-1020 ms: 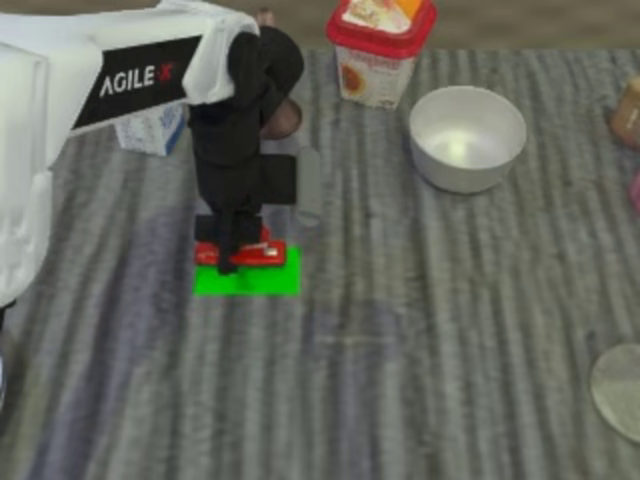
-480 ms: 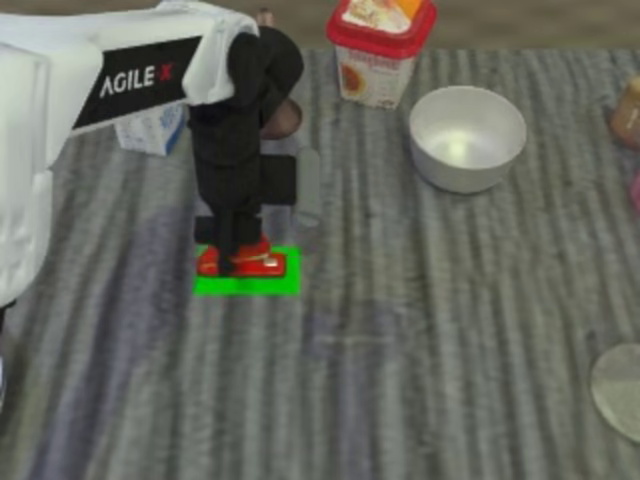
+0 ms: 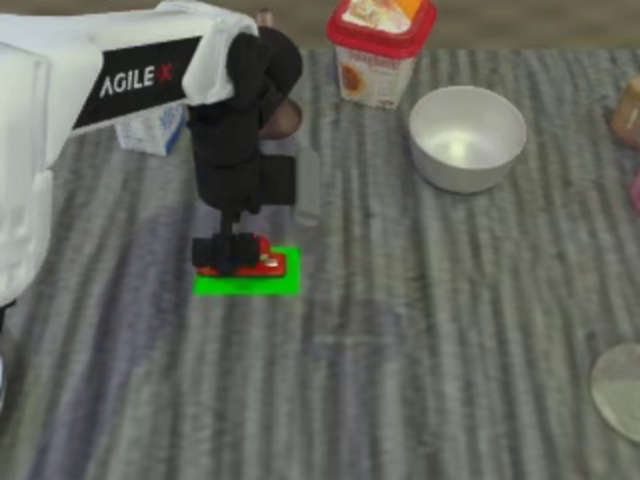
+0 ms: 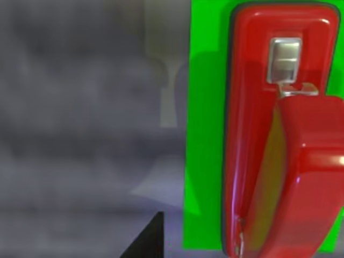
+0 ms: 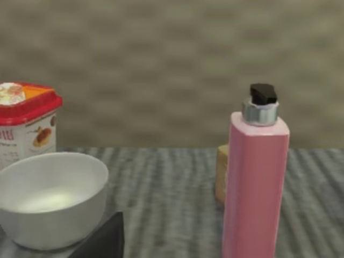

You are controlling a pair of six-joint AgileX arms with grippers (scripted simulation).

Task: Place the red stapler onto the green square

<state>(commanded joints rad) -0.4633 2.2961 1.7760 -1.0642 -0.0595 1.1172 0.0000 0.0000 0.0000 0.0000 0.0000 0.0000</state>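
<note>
Red stapler (image 4: 279, 140) flat on green square (image 4: 207, 134); top view: left pincer (image 3: 231, 253) covers it

red stapler (image 4: 252, 134): glossy, smooth plastic-looking shell with soft highlights; a small brushed-metal plate set into its base.
green square (image 3: 247, 284): flat, matt, even colour without sheen.
tabletop (image 3: 420, 330): grey, ribbed, cloth-like weave, matt.
left tool (image 3: 232, 252): matt black.
left arm (image 3: 60, 90): smooth white casing.
bowl (image 3: 466, 137): smooth white, faintly shiny inside.
tub (image 3: 380, 45): glossy red lid, printed label.
pink bottle (image 5: 253, 183): smooth satin plastic, metal collar.
</note>
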